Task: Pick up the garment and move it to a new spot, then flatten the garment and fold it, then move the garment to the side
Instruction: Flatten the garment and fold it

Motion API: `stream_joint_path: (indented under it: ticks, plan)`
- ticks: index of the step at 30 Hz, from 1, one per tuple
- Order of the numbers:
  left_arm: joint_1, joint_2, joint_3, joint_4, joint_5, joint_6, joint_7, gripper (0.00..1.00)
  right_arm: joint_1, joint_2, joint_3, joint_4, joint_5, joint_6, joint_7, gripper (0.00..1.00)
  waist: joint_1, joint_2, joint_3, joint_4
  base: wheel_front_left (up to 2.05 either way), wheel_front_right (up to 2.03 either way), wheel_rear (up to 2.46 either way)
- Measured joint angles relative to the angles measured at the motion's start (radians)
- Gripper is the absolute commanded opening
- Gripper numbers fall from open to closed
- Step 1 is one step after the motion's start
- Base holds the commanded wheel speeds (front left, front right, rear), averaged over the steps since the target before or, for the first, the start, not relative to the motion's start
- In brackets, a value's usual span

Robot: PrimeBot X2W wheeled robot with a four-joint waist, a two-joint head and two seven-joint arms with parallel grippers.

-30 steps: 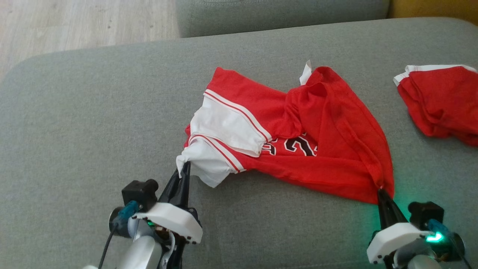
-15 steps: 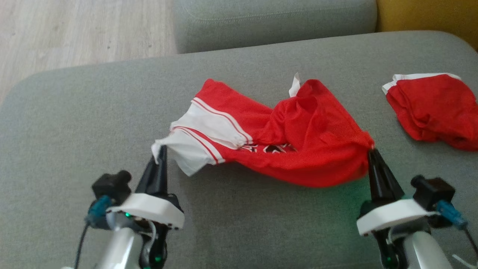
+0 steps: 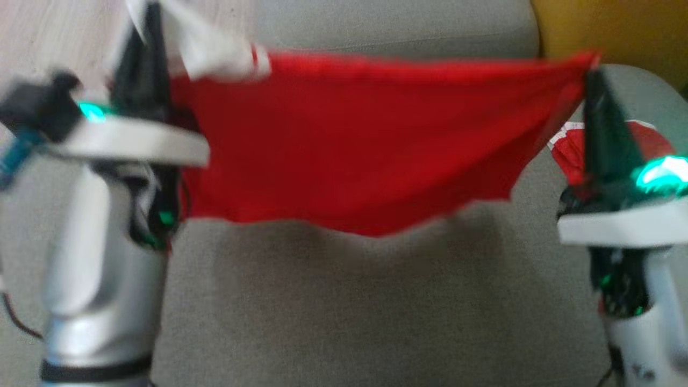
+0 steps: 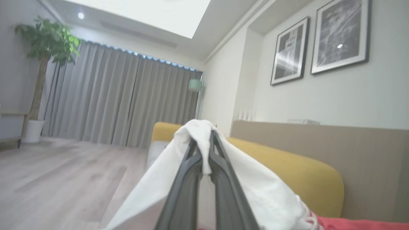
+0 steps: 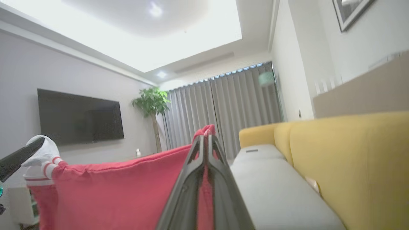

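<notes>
The garment [image 3: 349,145], a red jersey with a white striped sleeve, hangs stretched in the air above the grey sofa seat [image 3: 344,312]. My left gripper [image 3: 148,21] is shut on its white sleeve corner at the upper left. In the left wrist view my left gripper [image 4: 206,137] pinches white cloth [image 4: 255,191] that drapes over both fingers. My right gripper [image 3: 591,72] is shut on the red corner at the upper right. The right wrist view has my right gripper [image 5: 206,135] clamping the red cloth [image 5: 121,191], and the left gripper's dark fingers [image 5: 17,158] at the far left.
A second red and white garment [image 3: 570,148] lies folded on the seat behind my right gripper. The yellow sofa back [image 3: 607,32] stands at the far right, wood floor [image 3: 54,32] at the far left beyond the seat.
Both grippers have risen and spread apart, lifting the garment off the seat and pulling it taut between them. The camera view has shifted as well.
</notes>
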Motion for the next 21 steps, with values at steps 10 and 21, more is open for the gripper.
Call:
stream_joint_path:
  ticks: [10,21]
  plan:
    - [-0.164,0.02,0.053,-0.113,-0.027,0.038,0.063,0.0,-0.122,0.001,-0.039,-0.12,-0.042,0.0,0.062,0.0,0.0,0.0,-0.023,0.0,0.0,0.0,0.0]
    - [-0.096,0.079,0.063,-0.218,-0.045,0.061,0.2,0.0,-0.106,-0.02,-0.077,-0.213,-0.069,0.0,0.217,0.0,0.0,0.0,0.059,0.009,0.0,0.0,0.0]
